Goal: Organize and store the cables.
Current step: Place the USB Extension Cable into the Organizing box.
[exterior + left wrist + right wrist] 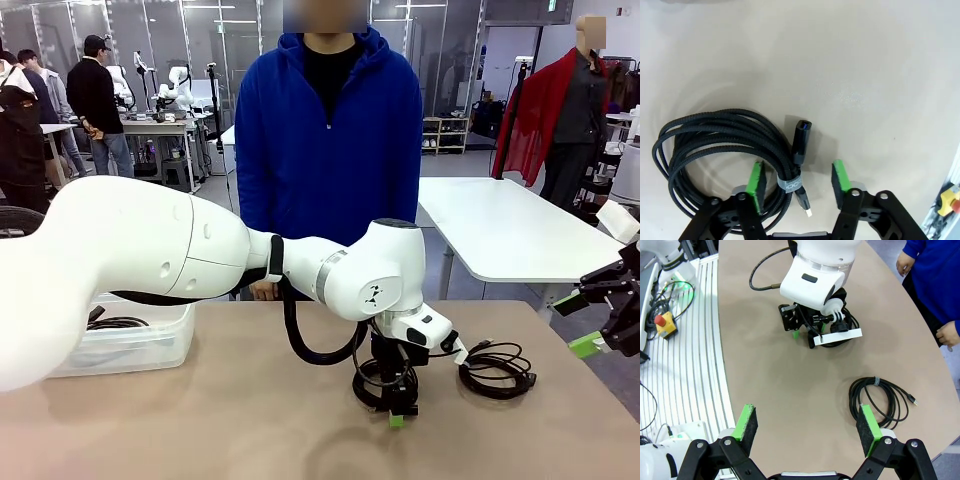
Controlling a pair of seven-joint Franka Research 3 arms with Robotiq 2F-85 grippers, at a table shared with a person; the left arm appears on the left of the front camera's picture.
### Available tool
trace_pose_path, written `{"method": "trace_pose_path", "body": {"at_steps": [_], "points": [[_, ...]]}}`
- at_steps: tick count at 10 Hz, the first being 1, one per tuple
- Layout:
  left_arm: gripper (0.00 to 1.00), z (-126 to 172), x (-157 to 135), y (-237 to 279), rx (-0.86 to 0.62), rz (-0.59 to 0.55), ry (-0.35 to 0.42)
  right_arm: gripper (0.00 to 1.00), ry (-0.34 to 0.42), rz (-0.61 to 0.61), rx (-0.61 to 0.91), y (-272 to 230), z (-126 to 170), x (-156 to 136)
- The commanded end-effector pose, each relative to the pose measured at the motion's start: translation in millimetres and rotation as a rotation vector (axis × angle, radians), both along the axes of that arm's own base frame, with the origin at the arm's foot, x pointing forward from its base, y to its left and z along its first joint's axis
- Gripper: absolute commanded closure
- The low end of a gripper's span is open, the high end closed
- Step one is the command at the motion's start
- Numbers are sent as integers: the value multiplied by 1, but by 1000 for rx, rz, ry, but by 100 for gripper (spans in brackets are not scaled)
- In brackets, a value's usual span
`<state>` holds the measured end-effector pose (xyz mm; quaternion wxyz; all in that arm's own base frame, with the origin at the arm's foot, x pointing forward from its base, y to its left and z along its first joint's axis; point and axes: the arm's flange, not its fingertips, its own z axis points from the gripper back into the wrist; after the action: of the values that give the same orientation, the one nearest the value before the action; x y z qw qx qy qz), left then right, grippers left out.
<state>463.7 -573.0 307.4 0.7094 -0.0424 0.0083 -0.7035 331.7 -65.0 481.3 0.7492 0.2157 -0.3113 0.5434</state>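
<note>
One cable (115, 323) is seemingly lying in the bin (150, 358) at frame left, while the left gripper (799, 182) is straddling, jaws apart, a coil (362, 388) at lower centre, and another coil (520, 380) is waiting to its right, near the spread-open right gripper (807, 422).

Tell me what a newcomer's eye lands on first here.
The white left arm stretches across the table, its hand open astride a coiled black cable. A second coil lies on the robot's right of it, and a person in a blue jacket stands at the far side.
</note>
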Motion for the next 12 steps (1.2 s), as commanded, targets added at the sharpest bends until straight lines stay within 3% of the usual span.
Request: {"method": "trace_pose_path", "body": {"at_steps": [1, 2, 7, 12], "points": [[84, 3, -3, -5, 37, -11, 1, 0, 2, 0, 14, 1, -1, -1], [100, 4, -4, -4, 54, 2, -2, 0, 2, 0, 14, 1, -1, -1], [100, 13, -8, -3, 65, 9, -18, 0, 2, 0, 14, 1, -1, -1], [100, 73, -30, 11, 69, -3, -47, 0, 2, 0, 14, 1, -1, -1]]}}
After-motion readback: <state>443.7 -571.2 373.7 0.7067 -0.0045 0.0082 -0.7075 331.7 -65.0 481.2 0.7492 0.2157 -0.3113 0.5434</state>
